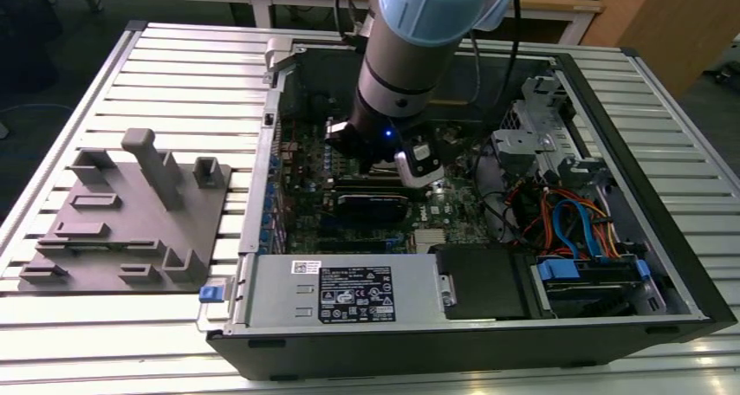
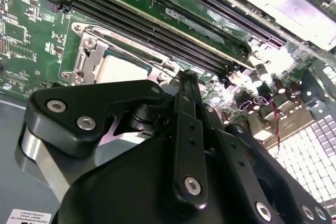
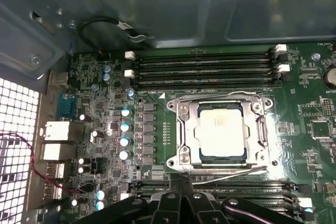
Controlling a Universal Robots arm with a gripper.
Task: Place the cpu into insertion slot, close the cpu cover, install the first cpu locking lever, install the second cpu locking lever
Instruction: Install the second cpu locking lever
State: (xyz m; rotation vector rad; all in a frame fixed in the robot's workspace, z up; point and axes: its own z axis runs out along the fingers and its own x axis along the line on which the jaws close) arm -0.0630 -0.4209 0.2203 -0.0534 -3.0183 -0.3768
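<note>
Lying seated under the cpu cover (image 3: 185, 129), the cpu (image 3: 221, 130) sits just beyond the gripper (image 3: 181, 179).

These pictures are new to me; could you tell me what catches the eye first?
The cpu sits pale and square in the insertion slot on the green board, framed by the silver cpu cover. In the exterior view, the arm reaches down into the open computer case.
</note>
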